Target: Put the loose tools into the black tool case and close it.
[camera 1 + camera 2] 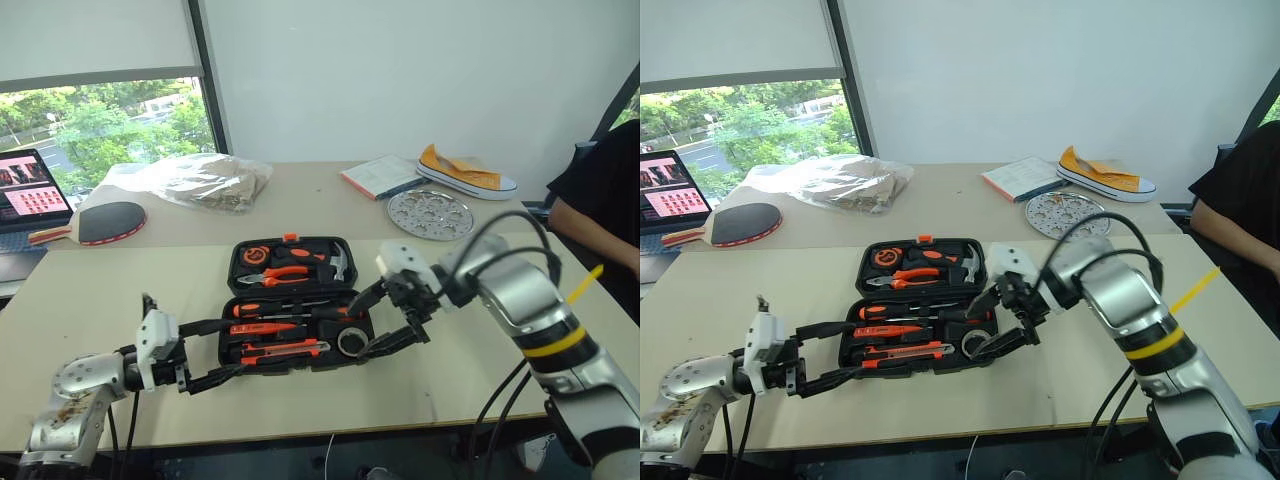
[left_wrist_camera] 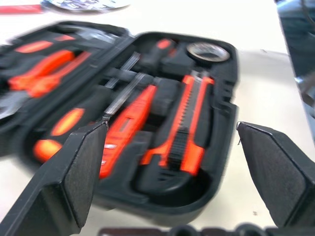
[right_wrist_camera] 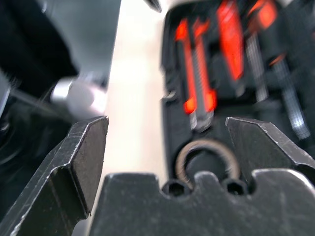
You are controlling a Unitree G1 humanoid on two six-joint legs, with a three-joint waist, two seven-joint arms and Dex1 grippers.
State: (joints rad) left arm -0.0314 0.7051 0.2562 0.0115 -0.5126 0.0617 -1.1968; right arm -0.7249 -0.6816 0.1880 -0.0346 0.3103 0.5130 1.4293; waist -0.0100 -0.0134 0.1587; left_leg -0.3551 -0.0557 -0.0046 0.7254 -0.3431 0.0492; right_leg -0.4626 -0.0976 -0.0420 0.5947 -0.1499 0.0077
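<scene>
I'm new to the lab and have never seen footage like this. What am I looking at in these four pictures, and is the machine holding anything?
This is a humanoid robot with two arms, each ending in a two-fingered black end effector. Two pictures come from cameras in its head, looking down over a table. The other two come from cameras on its wrists, looking out between each end effector's own fingers.

An open black tool case lies in front of it, with screwdrivers, a utility knife and a tape roll already sitting in its slots. The left end effector is open beside the case's left edge, and the right end effector is open above the tape roll. Neither holds anything.

Further back lie a paddle, a plastic bag, a shoe and a round metal plate. A person sits at the right.
</scene>
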